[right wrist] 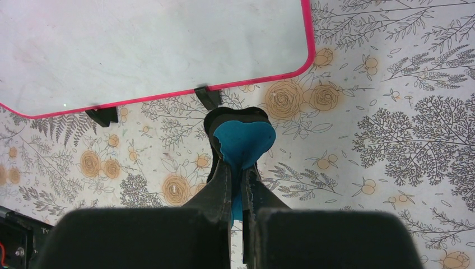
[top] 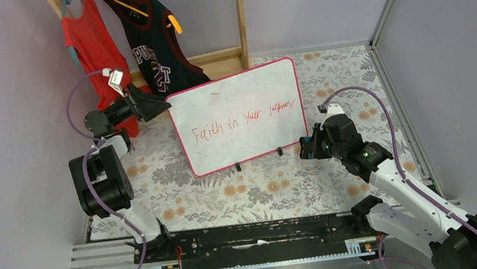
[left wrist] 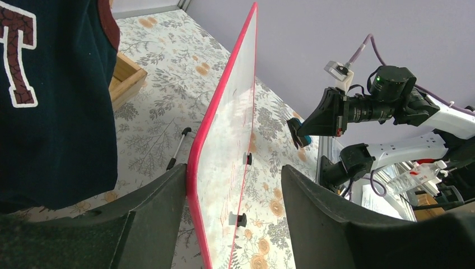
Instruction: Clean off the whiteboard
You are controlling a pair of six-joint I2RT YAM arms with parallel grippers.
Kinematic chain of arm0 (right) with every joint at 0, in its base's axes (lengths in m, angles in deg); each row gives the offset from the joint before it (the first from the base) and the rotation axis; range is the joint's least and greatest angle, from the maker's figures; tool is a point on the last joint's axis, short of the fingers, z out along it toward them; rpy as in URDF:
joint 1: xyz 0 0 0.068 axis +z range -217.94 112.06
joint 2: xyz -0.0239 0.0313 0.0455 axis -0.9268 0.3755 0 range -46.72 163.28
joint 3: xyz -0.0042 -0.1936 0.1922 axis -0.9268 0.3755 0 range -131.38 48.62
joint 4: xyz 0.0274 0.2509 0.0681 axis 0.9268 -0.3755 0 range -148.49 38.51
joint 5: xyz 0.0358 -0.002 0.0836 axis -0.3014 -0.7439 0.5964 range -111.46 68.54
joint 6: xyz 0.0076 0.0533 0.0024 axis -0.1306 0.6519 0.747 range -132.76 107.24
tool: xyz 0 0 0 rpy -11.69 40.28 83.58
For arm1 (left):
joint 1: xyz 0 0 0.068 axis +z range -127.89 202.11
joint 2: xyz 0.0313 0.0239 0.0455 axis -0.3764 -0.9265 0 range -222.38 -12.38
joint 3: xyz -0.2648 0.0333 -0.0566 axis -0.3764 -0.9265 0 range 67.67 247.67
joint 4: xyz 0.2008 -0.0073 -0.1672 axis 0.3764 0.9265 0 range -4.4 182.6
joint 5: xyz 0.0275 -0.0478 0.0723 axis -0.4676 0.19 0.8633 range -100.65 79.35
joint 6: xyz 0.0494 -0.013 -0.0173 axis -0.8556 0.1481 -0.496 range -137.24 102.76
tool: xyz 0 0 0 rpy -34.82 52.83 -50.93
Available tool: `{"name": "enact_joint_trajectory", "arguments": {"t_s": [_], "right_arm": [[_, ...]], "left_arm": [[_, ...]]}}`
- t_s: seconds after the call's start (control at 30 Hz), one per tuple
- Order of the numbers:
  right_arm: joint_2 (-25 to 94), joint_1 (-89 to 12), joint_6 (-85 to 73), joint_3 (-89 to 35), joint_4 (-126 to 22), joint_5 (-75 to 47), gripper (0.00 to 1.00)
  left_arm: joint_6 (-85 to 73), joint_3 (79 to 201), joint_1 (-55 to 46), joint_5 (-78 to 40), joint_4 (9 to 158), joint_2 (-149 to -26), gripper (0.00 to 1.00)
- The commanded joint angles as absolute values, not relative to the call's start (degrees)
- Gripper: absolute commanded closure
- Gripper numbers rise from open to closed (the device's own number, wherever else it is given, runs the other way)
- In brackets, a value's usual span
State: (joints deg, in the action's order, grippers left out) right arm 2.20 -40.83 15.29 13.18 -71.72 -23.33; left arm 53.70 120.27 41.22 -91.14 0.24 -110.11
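The whiteboard (top: 240, 117) stands tilted on small black feet mid-table, pink-red framed, with red handwriting across its face. My left gripper (top: 150, 104) is open at the board's upper left corner. In the left wrist view the board's edge (left wrist: 224, 140) runs between the fingers; the left finger (left wrist: 162, 196) touches the frame and the right finger stands apart. My right gripper (top: 309, 148) is shut on a blue eraser (right wrist: 243, 140), just off the board's lower right corner (right wrist: 168, 50), near a foot (right wrist: 208, 98). It is not touching the face.
A red jersey (top: 90, 43) and a navy jersey (top: 152, 42) hang on a wooden rack (top: 240, 17) behind the board, close to my left arm. The navy jersey (left wrist: 50, 101) fills the left of the left wrist view. A floral cloth (top: 230, 197) covers the table, with walls on three sides.
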Motion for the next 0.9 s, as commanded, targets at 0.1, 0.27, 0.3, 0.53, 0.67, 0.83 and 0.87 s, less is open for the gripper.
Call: {"name": "enact_joint_trajectory", "arguments": {"t_s": [0.1,0.27,0.3,0.53,0.67,0.83,0.87], "right_arm": [[1.18,-40.11,14.93,11.62,-70.46,-22.86,1.0],[1.2,-40.15,14.92,11.68,-70.58,-22.94,1.0],[1.26,-40.17,14.94,11.78,-70.52,-22.95,1.0],[2.42,-40.14,15.18,11.79,-69.76,-22.56,1.0],[2.85,-40.15,15.25,11.79,-69.27,-22.45,1.0],[2.92,-40.17,15.25,12.01,-69.13,-22.69,1.0],[2.93,-40.15,15.27,12.05,-69.09,-22.72,1.0]], "left_arm": [[54.49,121.96,41.27,-92.89,-4.69,-113.89,0.4],[54.52,123.06,41.22,-92.9,-4.84,-116.09,0.41],[54.61,123.29,41.12,-93.0,-4.84,-116.43,0.41],[54.77,124.06,39.88,-93.35,-4.93,-117.8,0.41],[54.75,123.86,38.68,-93.35,-5.06,-118.59,0.41],[54.65,123.3,37.3,-93.18,-5.1,-119.04,0.42],[54.65,123.23,37.02,-93.22,-5.1,-119.15,0.42]]}}
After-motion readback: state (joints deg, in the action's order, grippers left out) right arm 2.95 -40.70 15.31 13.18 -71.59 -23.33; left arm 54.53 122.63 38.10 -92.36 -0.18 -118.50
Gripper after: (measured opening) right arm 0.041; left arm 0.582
